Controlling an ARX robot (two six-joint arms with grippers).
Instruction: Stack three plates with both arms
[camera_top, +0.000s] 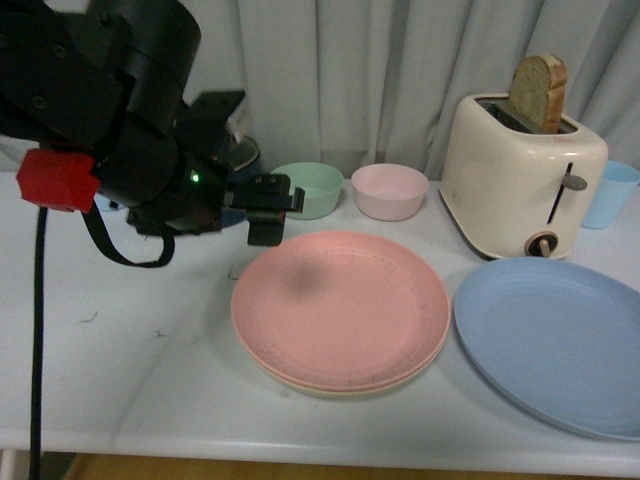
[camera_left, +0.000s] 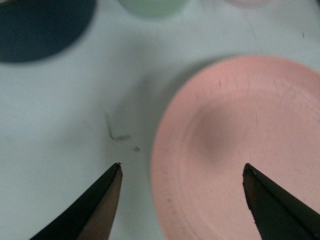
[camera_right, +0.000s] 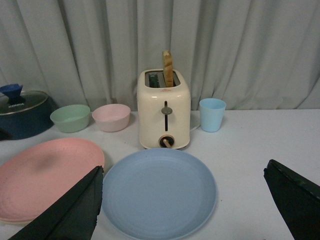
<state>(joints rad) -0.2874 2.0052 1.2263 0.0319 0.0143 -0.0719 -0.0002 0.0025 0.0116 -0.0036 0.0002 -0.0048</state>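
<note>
Jaws of the left gripper (camera_left: 182, 170) stand slightly apart and empty, straddling the left rim of the pink plate (camera_left: 240, 150). That plate lies on the beige plate (camera_top: 335, 388), whose edge shows at the near side. The right gripper (camera_right: 183, 167), spread and empty, faces the blue plate (camera_right: 159, 192), which lies just right of the stack across a narrow gap. Bare table (camera_top: 130, 340) lies to the left.

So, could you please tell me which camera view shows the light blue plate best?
The right wrist view: the light blue plate shows nearly whole there, in the middle of the picture and in sharp focus. The front view cuts it off at the picture's right edge. The left wrist view does not show it at all.
</note>
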